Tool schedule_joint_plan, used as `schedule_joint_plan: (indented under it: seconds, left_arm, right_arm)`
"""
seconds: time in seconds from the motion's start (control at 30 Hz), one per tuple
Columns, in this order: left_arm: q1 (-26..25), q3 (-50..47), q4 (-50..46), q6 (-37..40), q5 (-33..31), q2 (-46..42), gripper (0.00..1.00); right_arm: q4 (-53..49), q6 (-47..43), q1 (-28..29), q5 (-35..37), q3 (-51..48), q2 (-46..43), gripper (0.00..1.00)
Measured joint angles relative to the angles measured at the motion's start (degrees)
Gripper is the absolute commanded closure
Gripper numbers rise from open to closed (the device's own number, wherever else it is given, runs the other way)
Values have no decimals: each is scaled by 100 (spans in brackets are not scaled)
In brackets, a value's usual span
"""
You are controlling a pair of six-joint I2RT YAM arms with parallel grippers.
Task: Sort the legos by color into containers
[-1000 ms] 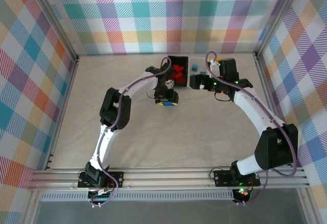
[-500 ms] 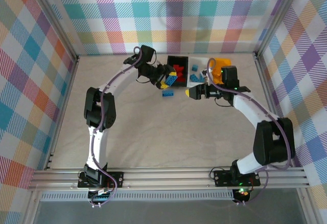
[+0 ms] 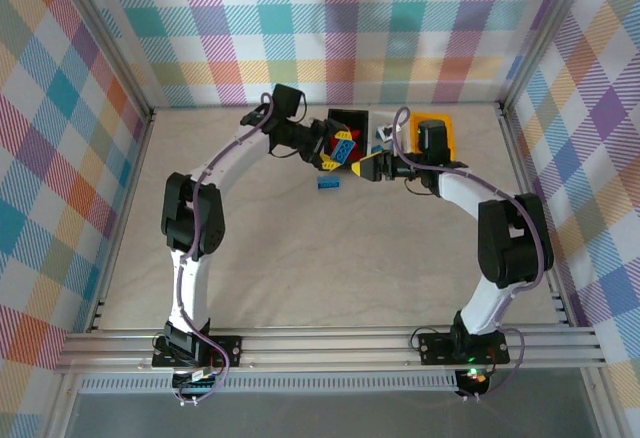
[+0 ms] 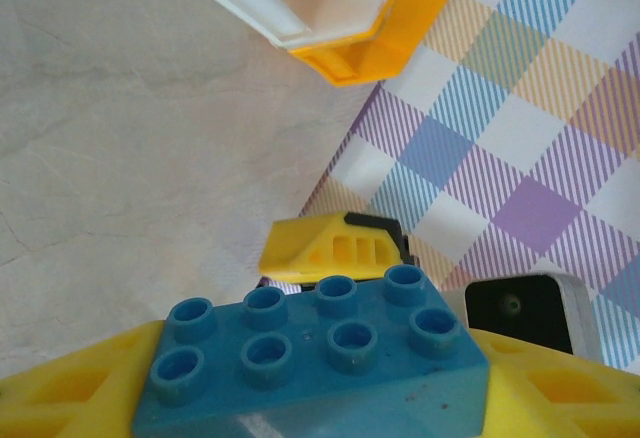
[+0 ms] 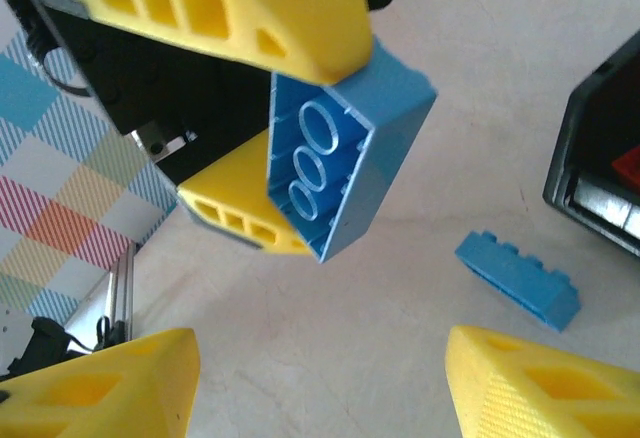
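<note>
At the far side of the table, both arms bend inward and almost meet. The left arm curves up and then to the right, and the left gripper clamps a blue brick. The right arm reaches to the left; the right gripper stands open with nothing between its fingers. Close behind them are the black bin, the white bin and the yellow-orange bin. The held brick shows eight studs. A second blue brick lies flat on the table near the black bin.
</note>
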Motion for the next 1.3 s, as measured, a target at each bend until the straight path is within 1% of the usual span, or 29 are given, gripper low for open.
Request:
schedule_joint_plan:
  seconds: [0.23, 0.43, 0.7, 0.87, 0.97, 1.0, 1.17, 1.23, 1.3]
  left_arm:
    - [-7, -4, 2, -70, 122, -192, 35]
    - [-42, -39, 0, -94, 142, -212, 35]
    - [-76, -66, 2, -103, 210, -212, 35]
    - [-76, -101, 76, -76, 278, -223, 35]
    - [-74, -157, 129, -76, 299, -251, 34]
    - [-74, -175, 131, -76, 310, -264, 33]
    - [-48, -229, 122, -103, 273, -308, 25]
    - [-50, -247, 127, -107, 280, -308, 21]
    - [-55, -251, 125, -111, 280, -308, 19]
  right_arm:
    - [472, 177, 76, -57, 461, 411, 35]
    - [636, 201, 225, -199, 754, 555, 43]
    - [686, 317, 402, -306, 894, 682, 56]
    - [680, 417, 407, -389, 898, 693, 67]
    - [678, 474, 402, -409, 901, 693, 75]
    - [675, 479, 404, -424, 901, 693, 77]
    - [682, 476, 409, -450, 903, 693, 80]
    - [675, 492, 417, -455, 903, 693, 82]
    - [673, 479, 435, -455, 903, 693, 84]
